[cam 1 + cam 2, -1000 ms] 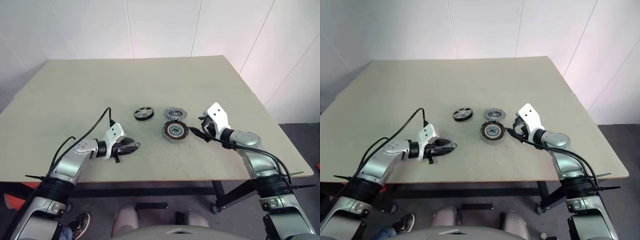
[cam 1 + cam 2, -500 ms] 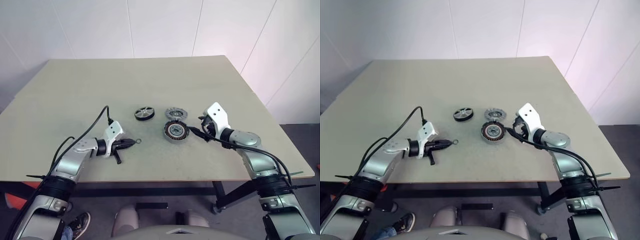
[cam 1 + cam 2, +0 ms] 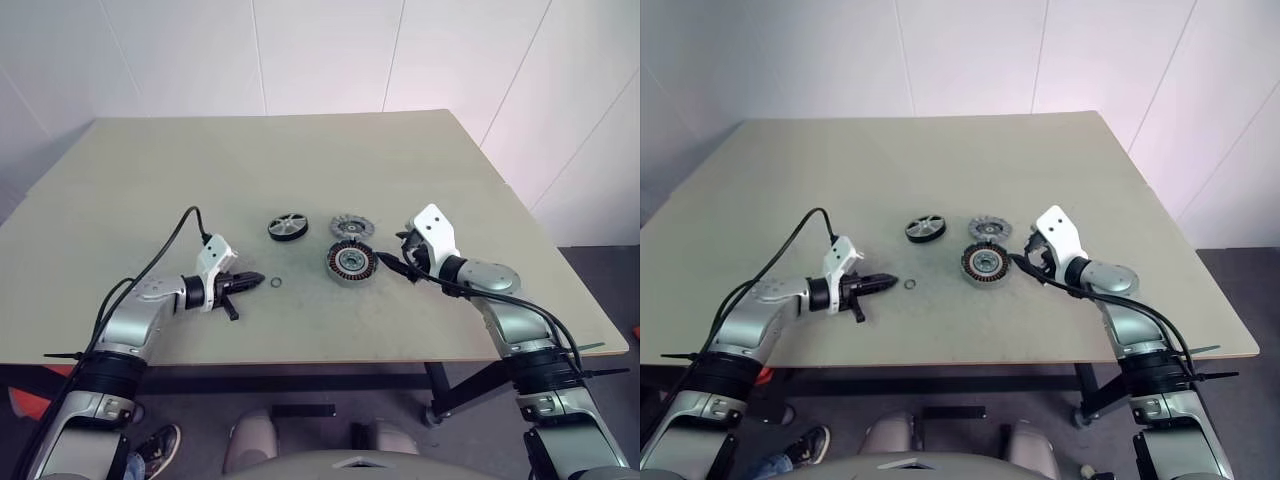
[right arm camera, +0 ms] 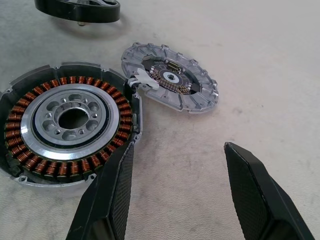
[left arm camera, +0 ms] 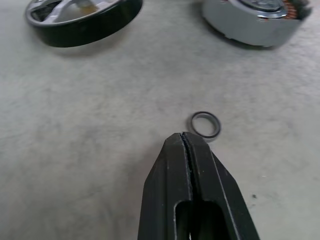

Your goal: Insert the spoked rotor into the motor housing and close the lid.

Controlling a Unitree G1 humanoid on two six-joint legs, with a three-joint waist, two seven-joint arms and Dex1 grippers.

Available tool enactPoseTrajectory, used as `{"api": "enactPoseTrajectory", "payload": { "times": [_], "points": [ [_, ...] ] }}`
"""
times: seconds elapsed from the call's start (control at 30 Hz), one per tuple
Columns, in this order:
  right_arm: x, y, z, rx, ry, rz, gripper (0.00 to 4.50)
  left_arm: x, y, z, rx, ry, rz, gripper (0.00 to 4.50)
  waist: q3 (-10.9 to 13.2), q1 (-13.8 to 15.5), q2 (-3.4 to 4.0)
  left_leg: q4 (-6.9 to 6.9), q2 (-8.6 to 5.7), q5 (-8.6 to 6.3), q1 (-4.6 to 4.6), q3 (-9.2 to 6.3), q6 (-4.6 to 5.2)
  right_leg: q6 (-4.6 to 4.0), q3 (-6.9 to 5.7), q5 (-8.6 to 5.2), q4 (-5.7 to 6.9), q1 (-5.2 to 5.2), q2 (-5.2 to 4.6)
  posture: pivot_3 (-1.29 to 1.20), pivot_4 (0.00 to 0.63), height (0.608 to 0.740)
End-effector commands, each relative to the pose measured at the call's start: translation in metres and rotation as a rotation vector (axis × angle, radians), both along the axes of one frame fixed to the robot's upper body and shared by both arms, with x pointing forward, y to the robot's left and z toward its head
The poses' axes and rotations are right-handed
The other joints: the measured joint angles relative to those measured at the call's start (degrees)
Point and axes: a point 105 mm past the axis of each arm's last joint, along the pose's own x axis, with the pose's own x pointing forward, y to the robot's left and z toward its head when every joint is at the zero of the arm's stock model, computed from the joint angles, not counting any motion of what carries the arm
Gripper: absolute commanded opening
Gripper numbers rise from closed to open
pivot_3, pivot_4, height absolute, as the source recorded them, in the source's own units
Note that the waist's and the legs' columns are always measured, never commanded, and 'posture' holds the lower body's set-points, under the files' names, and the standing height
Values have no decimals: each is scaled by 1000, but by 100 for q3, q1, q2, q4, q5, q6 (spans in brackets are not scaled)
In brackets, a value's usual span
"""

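Note:
The spoked rotor (image 3: 288, 227), a black-rimmed wheel with silver spokes, lies flat at mid-table. To its right lies the ribbed grey lid (image 3: 350, 226). Just in front of the lid sits the motor housing (image 3: 351, 262), its coppery windings facing up. My left gripper (image 5: 186, 137) is shut on nothing and hovers low over the table, left of the parts. A tiny black ring (image 5: 205, 124) lies just past its tips. My right gripper (image 4: 179, 150) is open right beside the housing (image 4: 70, 125), one finger (image 4: 120, 190) near its rim, with the lid (image 4: 172, 82) beyond.
The beige table (image 3: 200, 170) stretches wide behind and to the left of the parts. Its front edge runs just below both arms. White walls stand behind the table.
My left gripper has shut and its wrist has rolled. The tiny ring now lies free on the table just ahead of its tips. The right arm has not moved.

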Motion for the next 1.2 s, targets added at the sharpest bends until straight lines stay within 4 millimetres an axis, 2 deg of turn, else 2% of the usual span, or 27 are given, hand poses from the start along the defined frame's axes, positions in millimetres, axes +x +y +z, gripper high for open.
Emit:
{"api": "enactPoseTrajectory", "payload": {
  "times": [0.03, 0.1, 0.37, 0.5, 0.73, 1.2],
  "points": [
    [5, 3, 12, 2, -48, 12, 3245, 3, -6, 17, 22, -79, -73, 890, 0, 0, 0, 0, 0, 0, 0, 0, 0, 0, 0, 0, 0, 0, 0, 0, 0, 740],
    [5, 3, 12, 2, -49, 10, 3245, 7, -8, 16, 55, -106, -79, 1488, 0, -1, 0, 0, 0, 0, 0, 0, 0, 0, 0, 0, 0, 1, 0, 0, 0, 740],
    [3, 2, 11, 4, -48, 2, 3245, 13, -9, 2, 178, -117, -117, 1488, 0, -2, 0, -2, 0, 0, 1, -1, 0, 0, 0, 0, 0, 0, 0, 0, 0, 740],
    [2, 2, 10, 6, -46, 0, 3245, 8, -19, 3, 151, -103, -170, 1488, 0, 2, 0, -3, -1, 0, 1, 0, 0, 0, 0, 0, -1, 1, -1, 0, 0, 740],
    [1, 2, 9, 4, -43, -4, 3245, 4, -26, 5, 106, -89, -190, 1488, 0, 2, 0, -3, -1, 0, 2, 0, -1, 0, -1, 0, -1, 2, -1, 0, 0, 740],
    [-1, -1, 7, 2, -40, -14, 3245, 6, -37, 1, 72, -86, -206, 1488, 0, 3, 0, -3, -1, 0, 2, 0, -1, 0, -1, 0, -1, 2, -1, 0, 0, 740]
  ]
}}
